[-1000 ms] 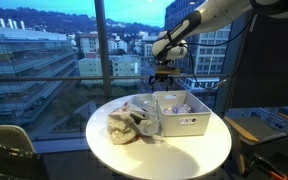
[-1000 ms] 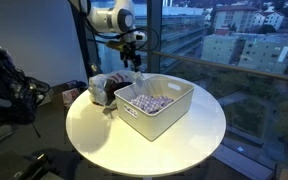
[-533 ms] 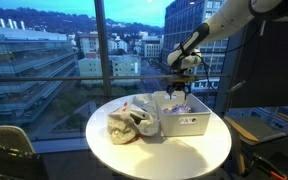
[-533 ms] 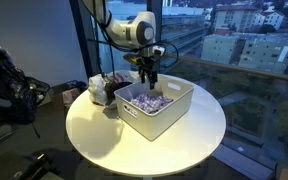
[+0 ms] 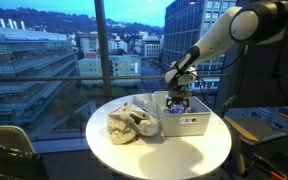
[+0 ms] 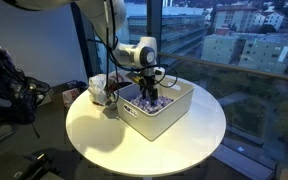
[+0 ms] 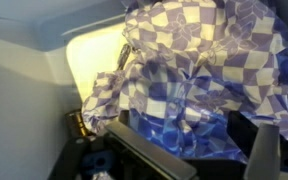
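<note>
One checkered cloth (image 7: pixel 204 70), purple and white, crumpled inside the white bin (image 6: pixel 162 122). Filled most of the wrist view, folds heaped against the bin's pale wall. Directly above and into it, the gripper (image 5: pixel 178 101), hung low within the bin in both exterior views. Jaws spread apart, fabric bulging between the dark fingers (image 7: pixel 142 155), nothing pinched yet. Judged to be the reach for a grasp, down on the heap. Called next for a firm closing on a raised fold, deep enough to catch cloth rather than the bin floor, then a straight lift clear of the rim. Beside the bin, touching or nearly so, a rumpled pale bundle (image 5: pixel 124 124). Under both, the round white table (image 5: pixel 174 158). Beyond, window glass (image 5: pixel 44 50) and city at dusk.
</note>
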Controlling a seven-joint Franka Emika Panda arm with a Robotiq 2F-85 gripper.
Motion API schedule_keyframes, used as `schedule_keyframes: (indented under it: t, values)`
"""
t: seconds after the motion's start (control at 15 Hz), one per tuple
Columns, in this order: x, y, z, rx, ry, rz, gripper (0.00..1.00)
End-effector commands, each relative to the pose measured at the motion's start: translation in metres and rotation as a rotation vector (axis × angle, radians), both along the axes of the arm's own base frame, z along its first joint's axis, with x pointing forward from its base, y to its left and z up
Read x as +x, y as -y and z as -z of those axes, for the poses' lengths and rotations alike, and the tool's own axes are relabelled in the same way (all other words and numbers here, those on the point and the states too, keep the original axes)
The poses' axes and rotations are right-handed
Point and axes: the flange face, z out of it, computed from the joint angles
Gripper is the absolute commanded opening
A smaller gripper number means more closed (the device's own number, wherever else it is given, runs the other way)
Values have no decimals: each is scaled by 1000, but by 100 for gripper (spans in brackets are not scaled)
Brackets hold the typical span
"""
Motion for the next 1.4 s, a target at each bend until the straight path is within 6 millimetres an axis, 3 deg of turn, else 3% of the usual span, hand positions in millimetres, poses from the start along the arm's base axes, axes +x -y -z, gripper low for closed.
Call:
schedule_keyframes:
  t: [0.0,0.33,0.4,0.47,0.53,1.13,1.33]
  values:
    - [20,2,31,-5,-25,25,100]
    - [26,3,57,-16,-74,24,100]
    - [28,3,58,-16,-82,26,75]
    - [29,2,56,-6,-92,35,75]
    - [30,2,53,-11,-98,42,68]
    - [30,-2,-23,-17,-187,143,1]
    - [25,-7,-63,-45,-199,153,0]
